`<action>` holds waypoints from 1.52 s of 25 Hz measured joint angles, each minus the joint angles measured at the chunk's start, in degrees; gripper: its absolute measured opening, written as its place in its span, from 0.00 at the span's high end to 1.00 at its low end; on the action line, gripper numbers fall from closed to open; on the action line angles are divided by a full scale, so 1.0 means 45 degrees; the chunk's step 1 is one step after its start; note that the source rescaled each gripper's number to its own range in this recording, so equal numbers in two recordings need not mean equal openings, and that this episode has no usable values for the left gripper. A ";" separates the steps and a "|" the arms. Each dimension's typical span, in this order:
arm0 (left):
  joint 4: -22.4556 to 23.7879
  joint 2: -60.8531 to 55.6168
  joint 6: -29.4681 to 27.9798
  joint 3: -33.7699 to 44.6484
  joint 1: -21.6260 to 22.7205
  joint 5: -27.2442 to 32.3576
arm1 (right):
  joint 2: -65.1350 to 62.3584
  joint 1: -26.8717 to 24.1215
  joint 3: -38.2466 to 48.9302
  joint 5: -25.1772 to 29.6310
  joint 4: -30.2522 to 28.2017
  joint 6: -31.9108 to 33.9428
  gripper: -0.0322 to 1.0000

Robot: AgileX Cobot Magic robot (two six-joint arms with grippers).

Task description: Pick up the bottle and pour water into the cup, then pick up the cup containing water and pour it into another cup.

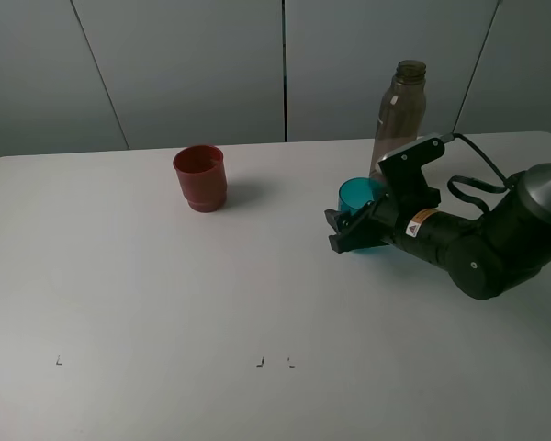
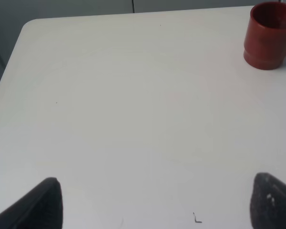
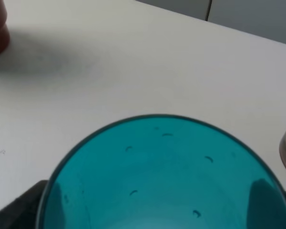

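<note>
Just in front of the bottle [image 1: 398, 115], the teal cup [image 1: 361, 195] stands upright on the table [image 1: 165, 303], with the right gripper [image 1: 351, 231] around it. Fingers [image 3: 24, 202] flank the walls on both sides, jaws spread about cup-width; can't tell whether they're pinching or merely straddling (droplets on the inner wall, water level not readable). Cup looks light, thin smooth plastic: likely slick and a bit squeezable, so grip mid-wall, moderate force, keep it level. Right arm lies low and near-horizontal over the table, coming from the bottle's right side. Red cup [image 1: 199, 177] sits well left of the bottle, upright. Left gripper [image 2: 152, 205] hangs over bare table, fingers apart, nothing between them.
</note>
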 joint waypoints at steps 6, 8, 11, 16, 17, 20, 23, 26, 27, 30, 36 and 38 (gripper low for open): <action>0.0000 0.0000 0.0000 0.0000 0.0000 0.0000 | -0.0037 0.0000 0.0000 0.0162 0.0000 0.0026 0.01; 0.0000 0.0000 0.0000 0.0000 0.0000 0.0000 | -0.0285 0.0000 0.0000 0.0912 0.0000 0.0114 0.01; 0.0000 0.0000 0.0000 0.0000 0.0000 0.0000 | -0.1212 0.0000 0.0000 0.2889 0.0000 0.0364 0.01; 0.0000 0.0000 0.0000 0.0000 0.0000 0.0000 | -0.3547 0.0000 0.0022 0.5912 0.0046 0.0432 0.01; 0.0000 0.0000 0.0000 0.0000 0.0000 0.0000 | -0.4004 0.0000 0.0022 0.6560 0.0136 0.0454 0.01; 0.0000 0.0000 0.0000 0.0000 0.0000 0.0000 | -0.5634 0.0000 0.0022 0.9382 0.0707 0.0454 0.00; 0.0000 0.0000 0.0087 0.0000 0.0000 0.0000 | -0.7219 0.0000 0.0022 1.1834 0.0936 0.0463 0.00; 0.0000 0.0000 0.0000 0.0000 0.0000 0.0000 | -0.9028 0.0000 0.0022 1.3448 0.1017 0.0670 0.00; 0.0000 0.0000 0.0000 0.0000 0.0000 0.0000 | -0.9717 0.0000 0.0022 1.3901 0.1017 0.0723 0.00; 0.0000 0.0000 0.0087 0.0000 0.0000 0.0000 | -1.1716 0.0000 0.0022 1.5139 0.1017 0.0775 0.00; 0.0000 0.0000 0.0087 0.0000 0.0000 0.0000 | -1.5951 0.0000 0.0022 1.8018 0.0516 0.0804 0.00; 0.0000 0.0000 0.0087 0.0000 0.0000 0.0000 | -1.7366 0.0000 0.0022 1.8981 0.0365 0.0804 0.00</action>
